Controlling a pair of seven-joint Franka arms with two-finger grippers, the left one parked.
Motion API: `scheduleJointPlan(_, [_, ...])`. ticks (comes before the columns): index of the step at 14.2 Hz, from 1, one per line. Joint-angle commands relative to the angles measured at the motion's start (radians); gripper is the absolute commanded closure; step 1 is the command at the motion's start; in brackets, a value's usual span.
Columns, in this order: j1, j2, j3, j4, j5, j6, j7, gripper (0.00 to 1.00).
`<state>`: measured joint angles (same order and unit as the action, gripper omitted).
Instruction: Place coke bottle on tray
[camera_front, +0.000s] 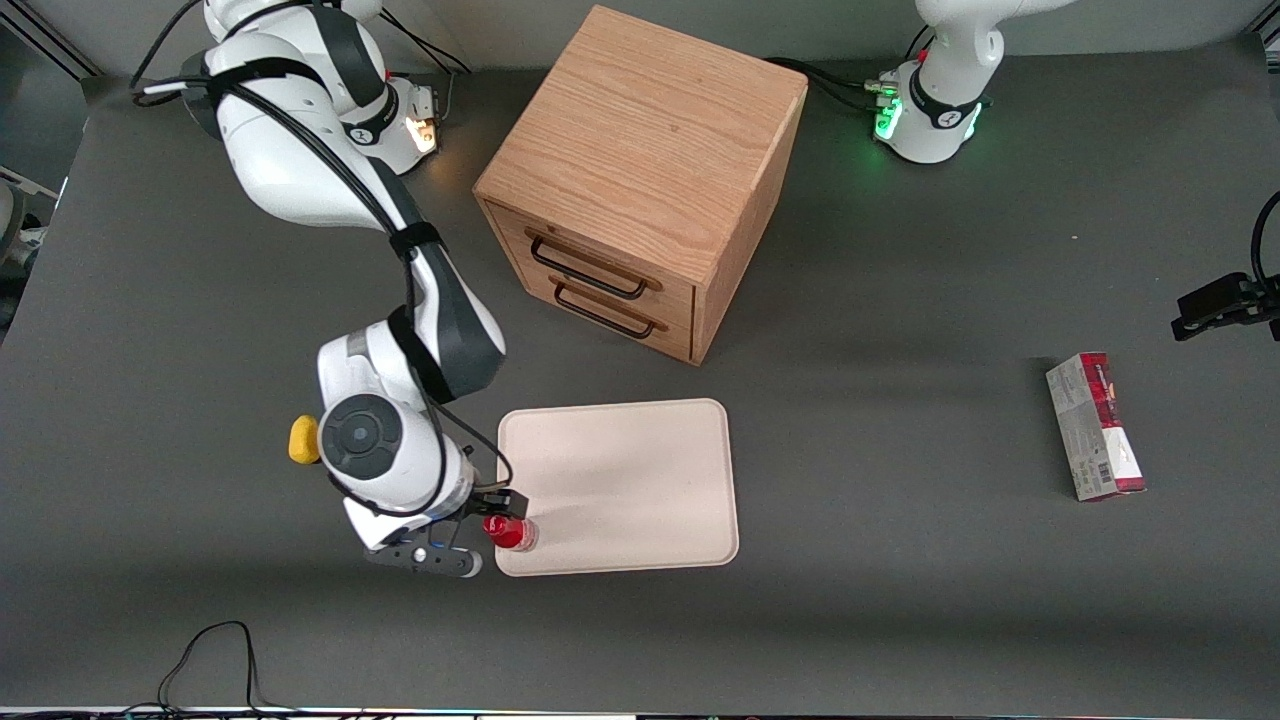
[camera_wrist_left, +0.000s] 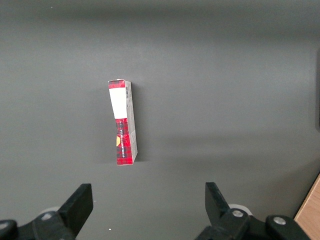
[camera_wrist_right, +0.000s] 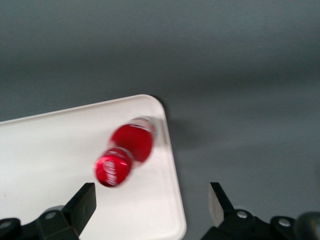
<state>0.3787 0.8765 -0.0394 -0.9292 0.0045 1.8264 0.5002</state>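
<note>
The small red coke bottle (camera_front: 510, 532) stands on the cream-white tray (camera_front: 630, 480), at the tray's corner nearest the front camera toward the working arm's end. In the right wrist view the bottle (camera_wrist_right: 126, 150) shows from above, red cap up, just inside the tray's (camera_wrist_right: 60, 160) rounded corner. My right gripper (camera_front: 484, 533) hovers over that corner. In the right wrist view the gripper (camera_wrist_right: 150, 204) is open and empty. The bottle is not between the fingers and is free of them.
A wooden drawer box (camera_front: 640, 180) with two handles stands farther from the front camera than the tray. A yellow oval lump (camera_front: 303, 440) lies beside my arm. A red-and-white carton (camera_front: 1095, 425) lies toward the parked arm's end and also shows in the left wrist view (camera_wrist_left: 122, 122).
</note>
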Motion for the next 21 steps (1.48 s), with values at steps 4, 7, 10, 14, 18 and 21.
scheduleJointPlan(4, [-0.116, -0.359, 0.001, -0.389, 0.046, -0.058, -0.231, 0.00])
scheduleJointPlan(7, [-0.159, -0.566, -0.005, -0.629, 0.048, -0.056, -0.366, 0.00])
scheduleJointPlan(10, [-0.159, -0.735, -0.047, -0.796, 0.048, -0.056, -0.434, 0.00])
scheduleJointPlan(14, [-0.162, -0.862, -0.065, -0.843, 0.046, -0.128, -0.453, 0.00])
scheduleJointPlan(18, [-0.242, -0.873, -0.077, -0.760, 0.048, -0.234, -0.474, 0.00])
scheduleJointPlan(21, [-0.277, -0.870, -0.051, -0.723, 0.046, -0.239, -0.488, 0.00])
